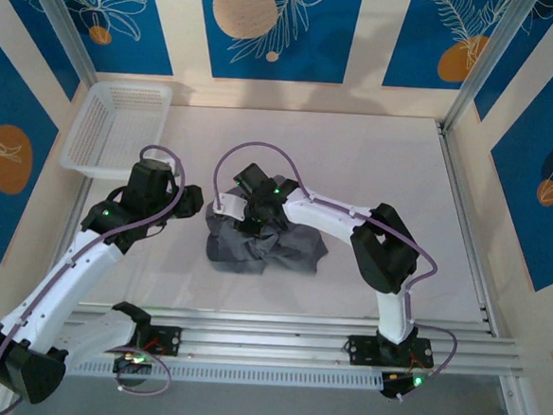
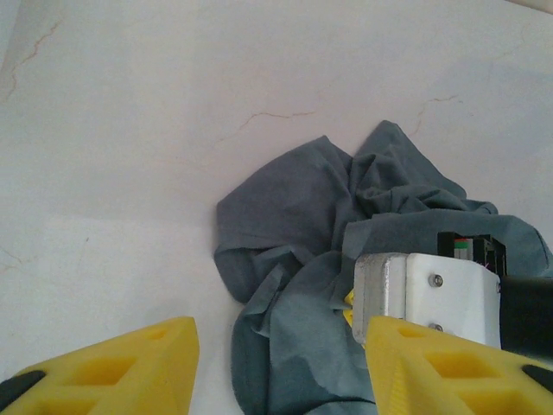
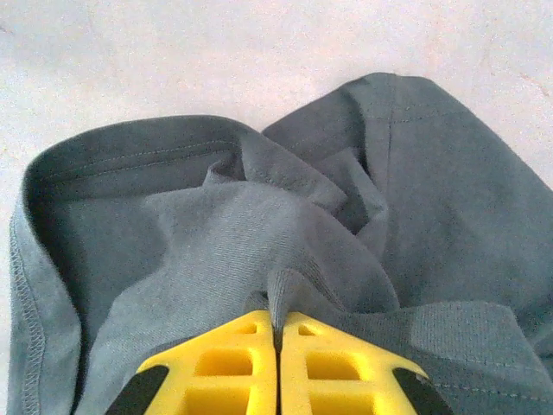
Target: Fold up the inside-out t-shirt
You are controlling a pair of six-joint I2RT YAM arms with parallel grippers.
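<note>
The right pincer (image 3: 276, 322) is clenched on a thin ridge of the inside-out t-shirt (image 3: 259, 216), which lies crumpled in the middle of the tabletop (image 2: 130, 130). The left pincer (image 2: 278, 335) hangs released just beside the heap. I judge the pinch may hold several layers, so a lift could drag the whole bundle, or the ridge could slip out.

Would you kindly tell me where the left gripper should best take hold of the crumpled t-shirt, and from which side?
I would pinch the bunched left edge of the t-shirt, coming from the left, low over the table. That edge lies nearest the open left gripper and clear of the right gripper, shut on a middle fold.
</note>
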